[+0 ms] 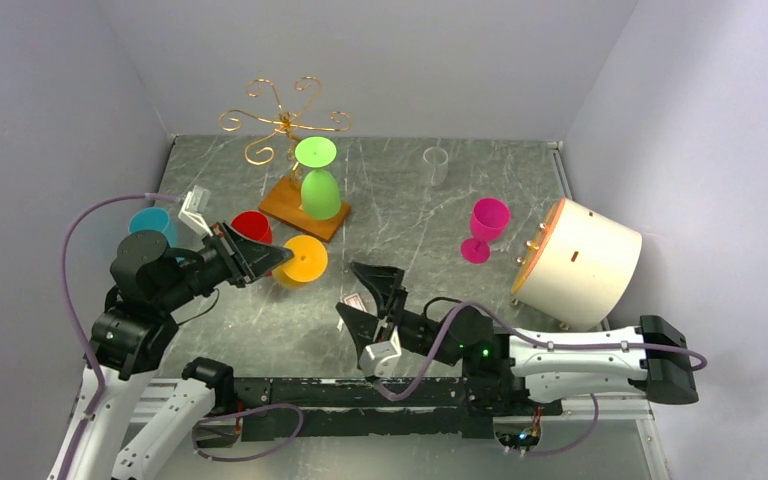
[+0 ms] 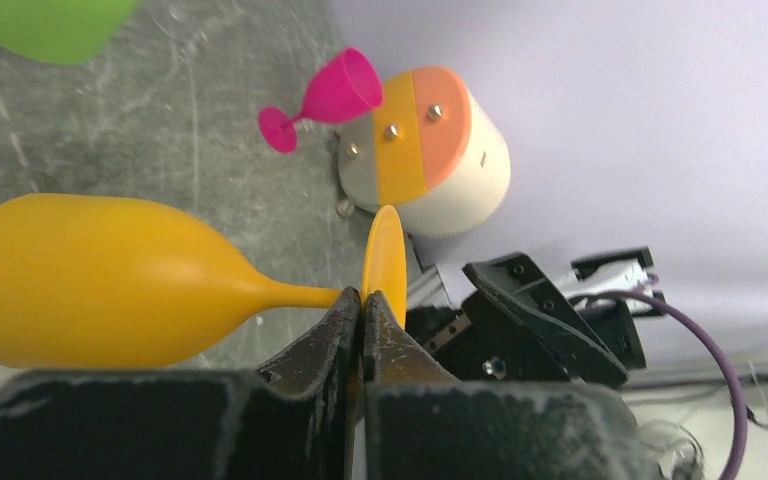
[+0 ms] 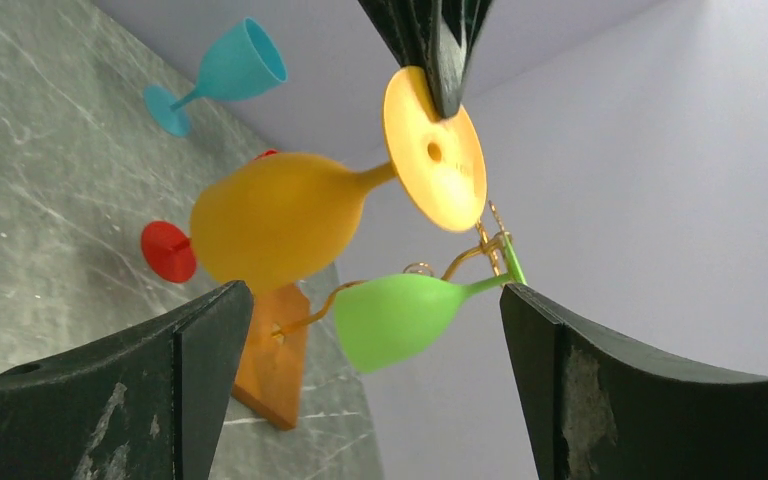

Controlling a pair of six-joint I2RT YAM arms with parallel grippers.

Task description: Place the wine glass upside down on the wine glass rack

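**Orange glass pinched by its foot, short of the rack**

The left gripper (image 2: 362, 300) has its fingers clamped together on the foot rim of the orange glass (image 2: 100, 280). The bowl hangs down below the fingertips, apparently clear of the bench (image 1: 430, 240). It hangs just short of the rack (image 1: 285, 120), where a green glass (image 1: 320, 190) hangs upside down. The right gripper (image 1: 372, 305) waits beside it, fingers wide apart and empty. The glass looks like light, stiff, smooth plastic. An edge pinch on the thin foot could swivel or slip, so the stem beside the foot seems the surer hold.
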